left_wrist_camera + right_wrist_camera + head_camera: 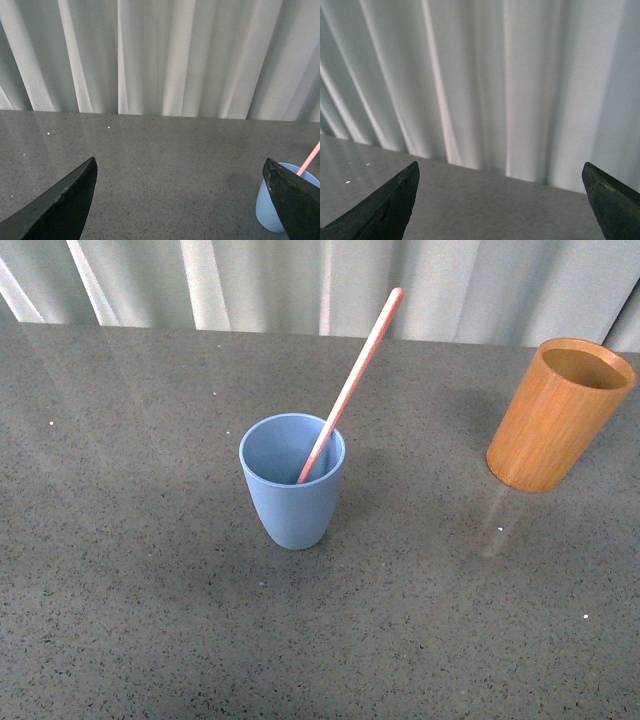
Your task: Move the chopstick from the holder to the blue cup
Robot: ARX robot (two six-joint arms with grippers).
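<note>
I see the thin pink chopstick [350,385] leaning inside the light blue plastic tumbler [293,485] (orange-brown wooden cylinder [556,415] stands well apart); both pincers, left [182,200] and right [500,200], gape, gripping nothing.

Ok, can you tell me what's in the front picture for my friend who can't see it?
A pink chopstick stands leaning inside a light blue cup in the middle of a grey speckled table. An orange-brown wooden holder stands apart, off to the right and further back. White curtains hang behind the table, and no robot arms show.

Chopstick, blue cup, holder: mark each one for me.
chopstick [357,372], front view, middle of the shaft above the cup.
blue cup [292,505], front view, outer wall.
holder [550,425], front view, wooden side.
</note>
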